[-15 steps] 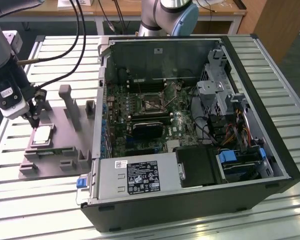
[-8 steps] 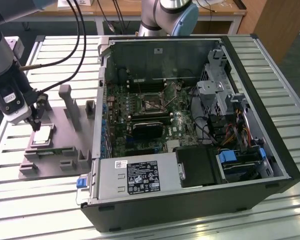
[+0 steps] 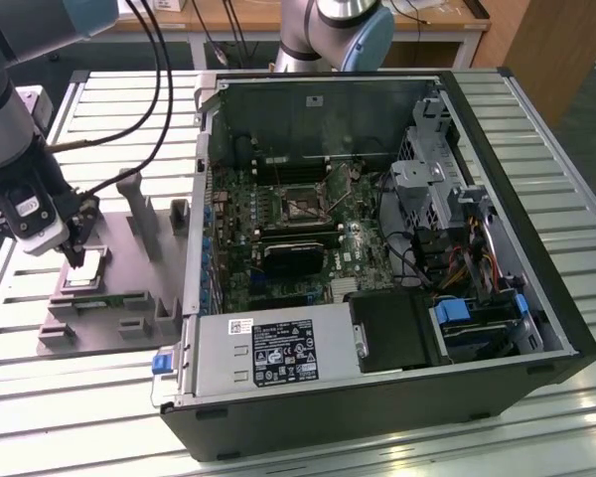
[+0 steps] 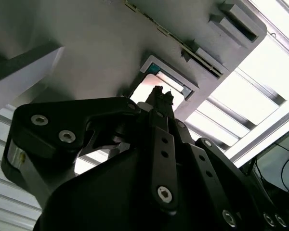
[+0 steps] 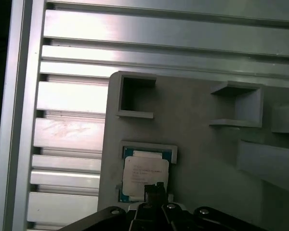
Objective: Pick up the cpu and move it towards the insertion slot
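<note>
The cpu lies flat in a recess of the grey plastic tray at the exterior view's left, its silver top facing up. My gripper hangs right over the chip's edge with its dark fingertips pressed together and nothing between them. In the first wrist view the cpu sits inside its teal-edged recess, just past the tips. The second wrist view shows the cpu as a bright patch beyond the gripper. The insertion slot sits on the motherboard inside the open computer case, far from the gripper.
Grey upright posts rise from the tray beside the gripper. The white-labelled power supply box lies along the case's near side. Cables trail from my arm over the slatted metal table. A second arm's base stands behind the case.
</note>
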Controlling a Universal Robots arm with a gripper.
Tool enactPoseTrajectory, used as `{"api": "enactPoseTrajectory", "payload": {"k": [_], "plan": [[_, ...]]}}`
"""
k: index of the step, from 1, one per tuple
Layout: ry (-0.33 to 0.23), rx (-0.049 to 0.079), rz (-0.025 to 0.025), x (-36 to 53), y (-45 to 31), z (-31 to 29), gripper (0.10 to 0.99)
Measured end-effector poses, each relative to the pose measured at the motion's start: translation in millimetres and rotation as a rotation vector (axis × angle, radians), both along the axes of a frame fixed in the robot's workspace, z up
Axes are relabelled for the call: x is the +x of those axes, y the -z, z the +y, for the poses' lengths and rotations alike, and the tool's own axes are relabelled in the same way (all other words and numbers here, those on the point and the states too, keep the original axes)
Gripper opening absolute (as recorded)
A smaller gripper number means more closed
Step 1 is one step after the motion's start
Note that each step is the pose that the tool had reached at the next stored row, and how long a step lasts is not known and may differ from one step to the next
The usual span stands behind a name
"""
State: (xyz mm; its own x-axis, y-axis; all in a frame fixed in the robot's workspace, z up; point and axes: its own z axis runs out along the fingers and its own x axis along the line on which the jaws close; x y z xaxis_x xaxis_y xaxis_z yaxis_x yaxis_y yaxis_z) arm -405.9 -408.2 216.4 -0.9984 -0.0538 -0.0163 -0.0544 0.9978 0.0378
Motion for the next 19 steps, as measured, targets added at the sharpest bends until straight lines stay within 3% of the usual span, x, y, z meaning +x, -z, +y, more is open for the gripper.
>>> {"api": "enactPoseTrajectory", "payload": {"k": [10, 19], "plan": [[-0.002, 0.0, -0.0052, -4.8, 15.7, 2.6, 0.102], [0.0, 0.0, -0.0051, -5.1, 16.6, 4.2, 0.114]]}}
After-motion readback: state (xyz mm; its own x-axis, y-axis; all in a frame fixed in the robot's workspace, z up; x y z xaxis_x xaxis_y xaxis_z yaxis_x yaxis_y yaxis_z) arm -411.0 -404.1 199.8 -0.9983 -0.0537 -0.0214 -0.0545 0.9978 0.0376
